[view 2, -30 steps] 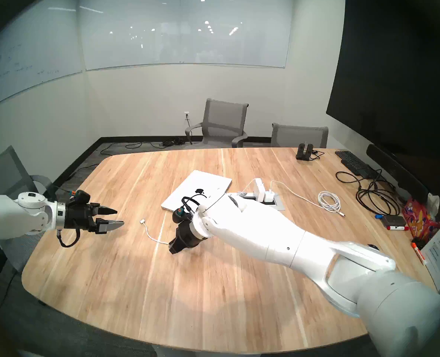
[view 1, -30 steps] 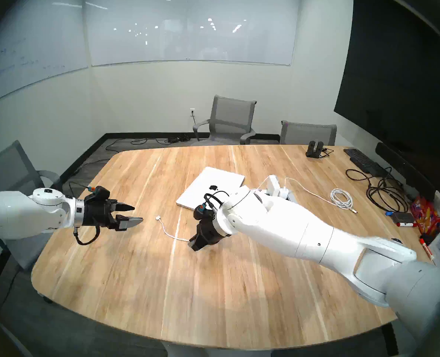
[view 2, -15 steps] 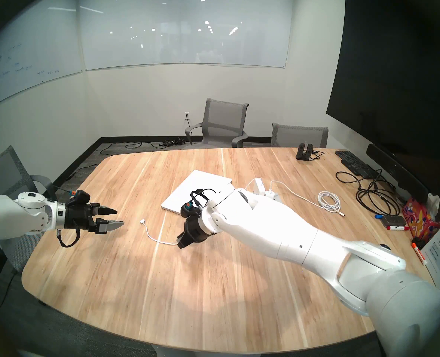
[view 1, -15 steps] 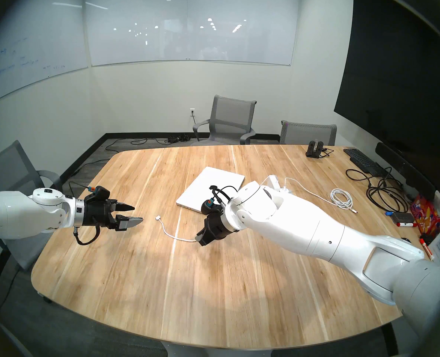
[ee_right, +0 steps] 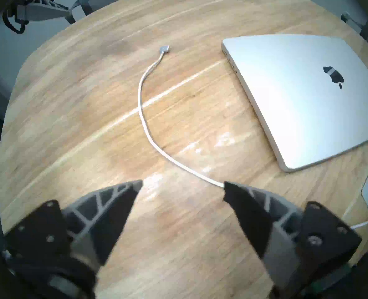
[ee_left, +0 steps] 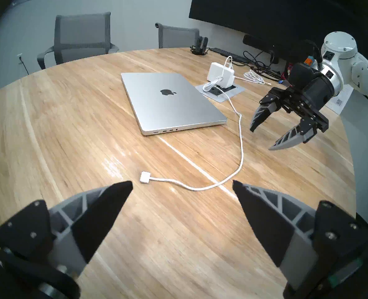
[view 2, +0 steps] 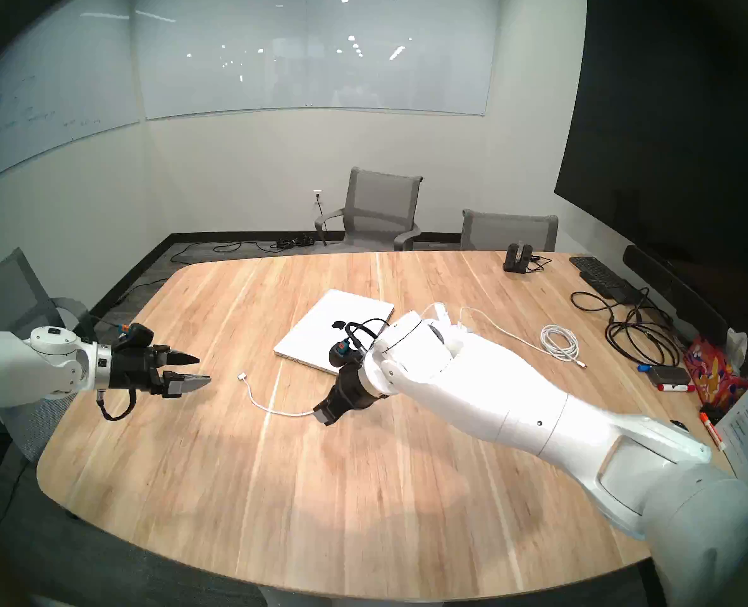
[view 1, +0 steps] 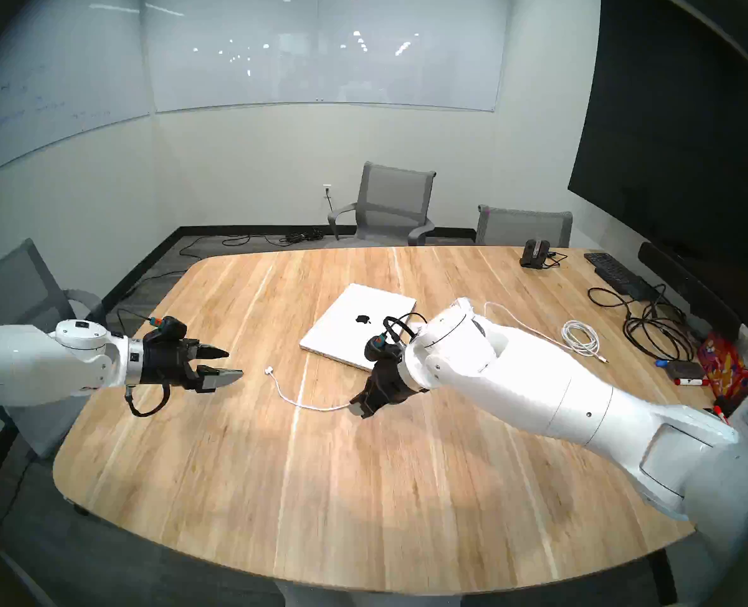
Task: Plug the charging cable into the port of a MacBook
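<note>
Charging cable (ee_left: 240, 141) beside MacBook (ee_left: 170, 100)

Bare wooden table (ee_left: 71, 130) all round the charging cable's plug (ee_left: 144, 176), reachable from every side. Port edge of the closed MacBook (ee_left: 170, 98) unblocked, clear tabletop before it. Cord crossing the lane along the laptop's near corner. White power adapter (ee_left: 220, 77) and floor-box plate (ee_left: 219, 92) crowding the far side.
</note>
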Controlling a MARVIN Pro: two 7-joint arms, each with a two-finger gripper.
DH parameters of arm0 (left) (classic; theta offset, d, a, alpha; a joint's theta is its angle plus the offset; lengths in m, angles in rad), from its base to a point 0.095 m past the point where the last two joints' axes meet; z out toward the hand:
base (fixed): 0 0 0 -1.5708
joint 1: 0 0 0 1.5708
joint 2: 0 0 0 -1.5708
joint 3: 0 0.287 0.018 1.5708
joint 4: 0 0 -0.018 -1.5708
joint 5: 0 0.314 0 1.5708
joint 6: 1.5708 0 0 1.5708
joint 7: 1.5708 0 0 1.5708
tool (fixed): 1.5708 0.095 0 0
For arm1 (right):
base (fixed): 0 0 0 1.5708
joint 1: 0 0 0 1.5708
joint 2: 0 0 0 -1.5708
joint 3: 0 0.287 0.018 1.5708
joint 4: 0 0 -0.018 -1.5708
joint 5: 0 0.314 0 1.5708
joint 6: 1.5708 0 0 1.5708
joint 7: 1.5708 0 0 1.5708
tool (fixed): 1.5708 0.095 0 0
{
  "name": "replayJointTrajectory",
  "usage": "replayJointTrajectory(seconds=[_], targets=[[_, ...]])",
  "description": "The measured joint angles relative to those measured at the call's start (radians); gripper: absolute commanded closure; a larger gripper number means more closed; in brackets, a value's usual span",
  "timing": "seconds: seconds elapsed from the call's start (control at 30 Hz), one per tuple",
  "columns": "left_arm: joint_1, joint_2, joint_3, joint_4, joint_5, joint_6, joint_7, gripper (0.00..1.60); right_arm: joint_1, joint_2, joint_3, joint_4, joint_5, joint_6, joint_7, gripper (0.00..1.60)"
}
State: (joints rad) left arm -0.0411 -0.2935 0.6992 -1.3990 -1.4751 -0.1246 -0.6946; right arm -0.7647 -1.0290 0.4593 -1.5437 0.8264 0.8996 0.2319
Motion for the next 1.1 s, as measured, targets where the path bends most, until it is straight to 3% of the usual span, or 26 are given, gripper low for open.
replayJointTrajectory(seconds=[1.1], targets=[[0.000,0.000,0.000,0.000,0.000,0.000,0.000,0.00,-0.007,0.025,0.003,-0.016,0.011,-0.018,-0.007,0.00]])
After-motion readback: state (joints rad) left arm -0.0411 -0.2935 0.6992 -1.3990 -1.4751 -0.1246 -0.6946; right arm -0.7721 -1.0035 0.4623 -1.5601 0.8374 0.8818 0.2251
